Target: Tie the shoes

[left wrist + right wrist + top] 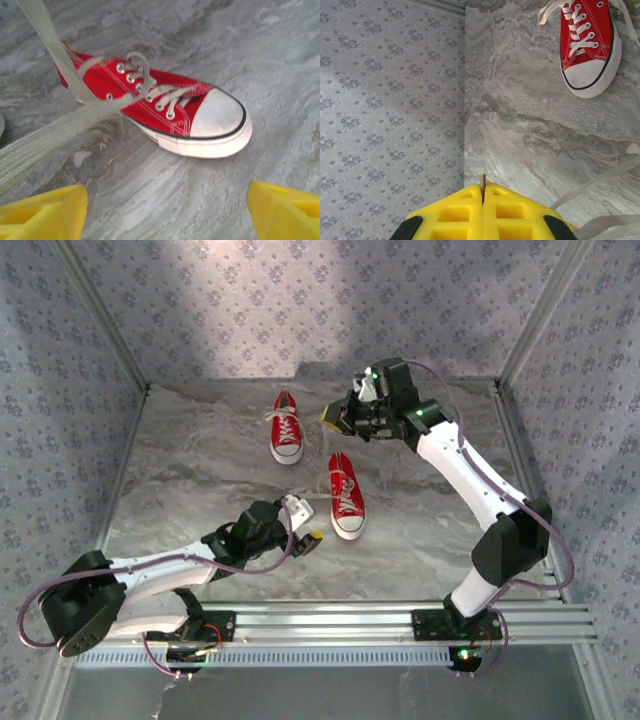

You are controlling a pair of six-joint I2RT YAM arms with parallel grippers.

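Snagging looks likely: the wide-open left gripper hovers near the red canvas sneaker lying on the grey marbled table, and its loose white lace could catch a yellow finger; the right gripper is shut.

Soft, bright light (foreground blurry)

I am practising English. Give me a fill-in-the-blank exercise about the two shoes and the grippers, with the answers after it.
1. The far shoe and the near shoe are both ___ in colour.
2. The near shoe's toe cap is ___.
3. The left gripper has its jaws ___.
4. The right gripper has its jaws ___.
Answers: red; white; open; shut.
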